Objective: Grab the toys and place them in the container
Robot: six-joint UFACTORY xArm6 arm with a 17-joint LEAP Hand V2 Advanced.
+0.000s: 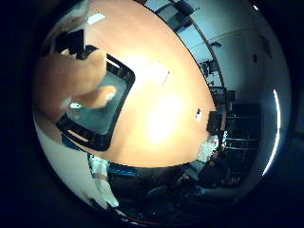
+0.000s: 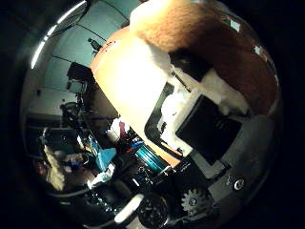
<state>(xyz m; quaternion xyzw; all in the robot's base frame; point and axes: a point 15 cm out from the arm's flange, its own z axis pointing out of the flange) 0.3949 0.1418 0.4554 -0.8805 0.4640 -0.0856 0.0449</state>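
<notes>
An orange-brown plush toy (image 1: 66, 76) with a white-tipped part fills much of the right little finger side palm view, close to the palm. It hangs over a black container (image 1: 125, 76) with a grey inside, which stands on an orange wooden table (image 1: 166, 109). In the right thumb side palm view the toy (image 2: 205, 38) lies against my right hand (image 2: 179, 105), whose white and black fingers curl beside it, above the container (image 2: 205, 129). A white finger (image 1: 97, 180) shows past the table's edge.
Small white slips (image 1: 161, 74) lie on the table beyond the container. Past the table's far edge stand dark chairs and desks (image 1: 223, 123). Cluttered room furniture (image 2: 86, 153) shows below the table's edge.
</notes>
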